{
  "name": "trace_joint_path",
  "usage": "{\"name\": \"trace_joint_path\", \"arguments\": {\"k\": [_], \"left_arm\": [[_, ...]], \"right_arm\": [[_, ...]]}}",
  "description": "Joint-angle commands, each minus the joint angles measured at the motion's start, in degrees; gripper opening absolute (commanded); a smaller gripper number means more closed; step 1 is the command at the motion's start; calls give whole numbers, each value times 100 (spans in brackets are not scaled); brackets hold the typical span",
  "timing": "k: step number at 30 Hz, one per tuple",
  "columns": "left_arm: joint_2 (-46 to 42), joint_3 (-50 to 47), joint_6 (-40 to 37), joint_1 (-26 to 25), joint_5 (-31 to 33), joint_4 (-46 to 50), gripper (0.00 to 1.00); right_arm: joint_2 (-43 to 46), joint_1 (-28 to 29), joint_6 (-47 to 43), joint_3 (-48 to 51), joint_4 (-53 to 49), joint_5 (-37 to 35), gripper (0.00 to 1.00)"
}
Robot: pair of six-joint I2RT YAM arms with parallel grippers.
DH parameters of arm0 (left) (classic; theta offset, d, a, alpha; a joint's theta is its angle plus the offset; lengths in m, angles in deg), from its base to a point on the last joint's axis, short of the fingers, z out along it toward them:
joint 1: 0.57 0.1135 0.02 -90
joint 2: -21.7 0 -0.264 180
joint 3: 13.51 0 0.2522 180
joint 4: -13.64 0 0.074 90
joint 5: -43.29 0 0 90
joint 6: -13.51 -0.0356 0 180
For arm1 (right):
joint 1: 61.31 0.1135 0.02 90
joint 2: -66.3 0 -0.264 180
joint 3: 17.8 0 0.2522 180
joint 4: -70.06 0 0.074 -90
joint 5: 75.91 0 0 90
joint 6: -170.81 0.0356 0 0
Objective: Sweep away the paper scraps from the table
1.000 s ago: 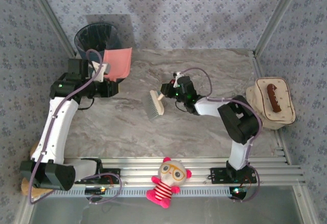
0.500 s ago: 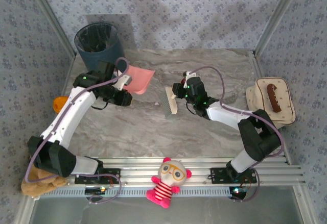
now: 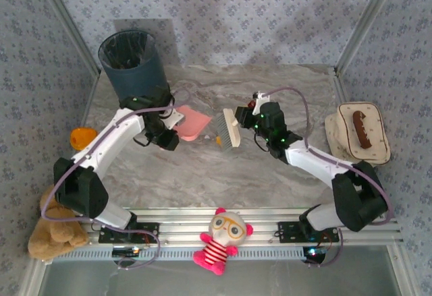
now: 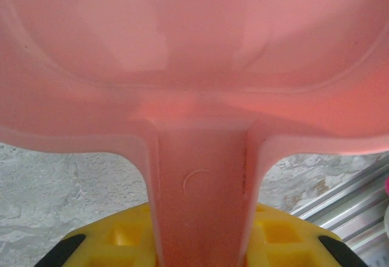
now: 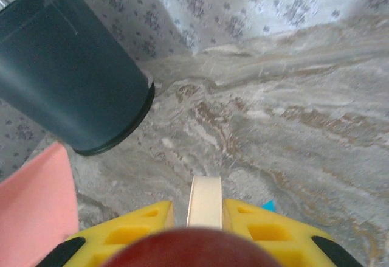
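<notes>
The marble counter [image 3: 270, 94] spreads wide, and my arms cover its near part. The dark bin [image 3: 131, 56] stands at the far left corner. My left fingers [image 4: 118, 238] pinch the handle of the pink dustpan [image 3: 192, 122], whose pan hides the surface beyond. My right fingers [image 5: 270, 233] clamp the brush [image 3: 231, 127] by its handle. A cyan paper scrap [image 5: 268, 205] peeks out on the counter beside them. A tiny orange bit [image 3: 218, 140], hard to make out, lies between dustpan and brush.

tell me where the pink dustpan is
Top view: the pink dustpan is left of centre over the table, its handle in the left gripper, the brush just to its right.
</notes>
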Motion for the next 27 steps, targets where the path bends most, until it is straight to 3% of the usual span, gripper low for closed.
{"name": "trace_joint_path", "arguments": {"k": [1, 5, 11, 27], "left_arm": [[95, 46, -202, -181, 245, 251, 0], [395, 31, -276, -450, 590, 375, 0], [810, 49, -378, -737, 781, 484, 0], [1709, 27, -582, -1260, 768, 577, 0]], "right_arm": [[321, -26, -320, 3, -336, -563, 0], [432, -25, -764, -261, -1182, -1335, 0], [277, -33, -1414, -651, -1856, -1879, 0], [-745, 53, -2106, -1653, -2340, -1776, 0]]}}
